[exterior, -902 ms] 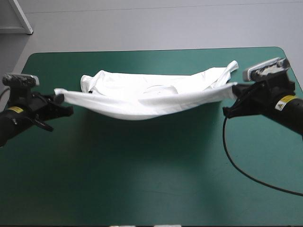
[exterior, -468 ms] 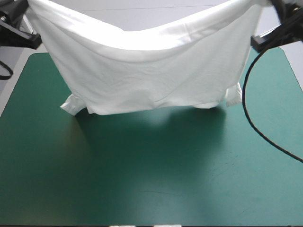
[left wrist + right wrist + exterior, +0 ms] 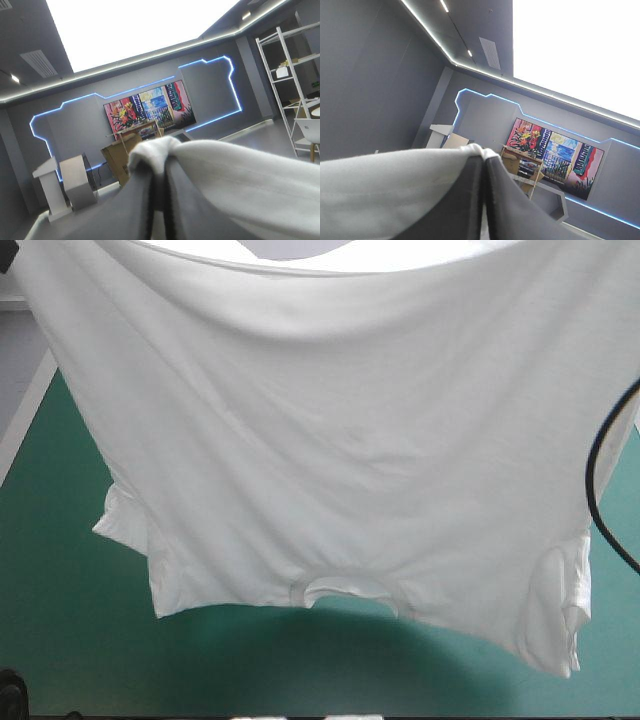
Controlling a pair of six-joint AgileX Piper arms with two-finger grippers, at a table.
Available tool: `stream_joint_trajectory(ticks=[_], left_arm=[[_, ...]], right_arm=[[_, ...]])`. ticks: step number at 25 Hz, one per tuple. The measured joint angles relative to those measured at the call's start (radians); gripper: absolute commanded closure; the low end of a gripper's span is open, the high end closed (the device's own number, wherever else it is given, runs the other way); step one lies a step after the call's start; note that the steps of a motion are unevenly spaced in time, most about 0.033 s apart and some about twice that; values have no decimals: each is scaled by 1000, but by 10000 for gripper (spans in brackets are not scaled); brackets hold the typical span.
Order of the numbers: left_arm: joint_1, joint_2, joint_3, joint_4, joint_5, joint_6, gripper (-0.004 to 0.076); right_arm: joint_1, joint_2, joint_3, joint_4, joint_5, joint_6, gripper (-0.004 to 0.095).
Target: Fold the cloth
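The soft, light T-shirt (image 3: pixel 340 460) hangs floppy above the table (image 3: pixel 50 640). The left gripper (image 3: pixel 159 175) and right gripper (image 3: pixel 484 172) each pinch its top edge, good holding spots.

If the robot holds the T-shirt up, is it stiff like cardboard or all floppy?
Probably very floppy: the T-shirt sags in the middle of its top edge, and its sleeves dangle over the table. Likely light too, since the left gripper and the right gripper carry it by pinching only thin edges.
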Motion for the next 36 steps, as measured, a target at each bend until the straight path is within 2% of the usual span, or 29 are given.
stream_joint_trajectory(ticks=[6,12,16,20,21,23,28,29,31,35,36], left_arm=[[0,139,0,2,0,0,705],[0,320,1,9,-31,0,705],[0,461,-72,19,-37,0,705],[0,564,-275,39,-41,-10,705],[0,574,-374,80,-36,-50,705],[0,554,-442,126,-34,-101,705],[0,541,-385,133,35,-135,705],[0,542,-350,136,56,-138,705],[0,558,-172,147,132,-140,705],[0,587,146,152,163,-115,705],[0,587,179,152,167,-113,705]], right_arm=[[0,165,0,-54,-33,26,926],[-19,392,-12,-71,-135,79,926],[-92,554,-113,52,-177,85,926],[-164,653,-293,166,-174,75,925],[-174,661,-356,184,-168,70,925],[-173,646,-412,208,-156,51,925],[-171,657,-408,217,-38,41,919],[-171,670,-398,214,15,42,907],[-171,734,-318,209,162,58,903],[-171,772,-196,208,300,60,903],[-171,770,-187,209,318,60,903]])
